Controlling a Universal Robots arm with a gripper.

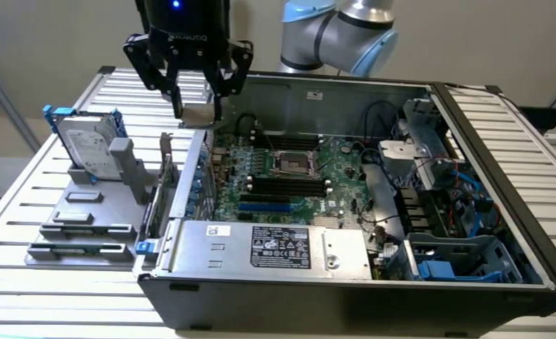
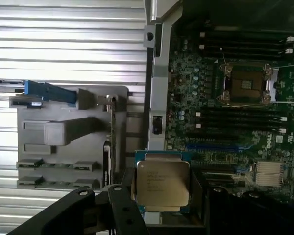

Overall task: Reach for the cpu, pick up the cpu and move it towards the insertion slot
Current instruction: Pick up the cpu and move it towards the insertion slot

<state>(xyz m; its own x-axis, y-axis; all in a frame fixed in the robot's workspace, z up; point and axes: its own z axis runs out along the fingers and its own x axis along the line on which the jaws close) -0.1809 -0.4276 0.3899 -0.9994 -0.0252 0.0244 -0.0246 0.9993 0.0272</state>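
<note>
A robotics lab bench: slatted aluminium table, opened computer case, grey parts fixture.

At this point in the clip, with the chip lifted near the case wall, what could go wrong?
1. The claw holds the cpu by its edges alone, above the case's rear wall; a slip could drop it onto the motherboard.
2. The insertion slot sits between memory slots; a tilted or offset approach could miss its frame.
</note>
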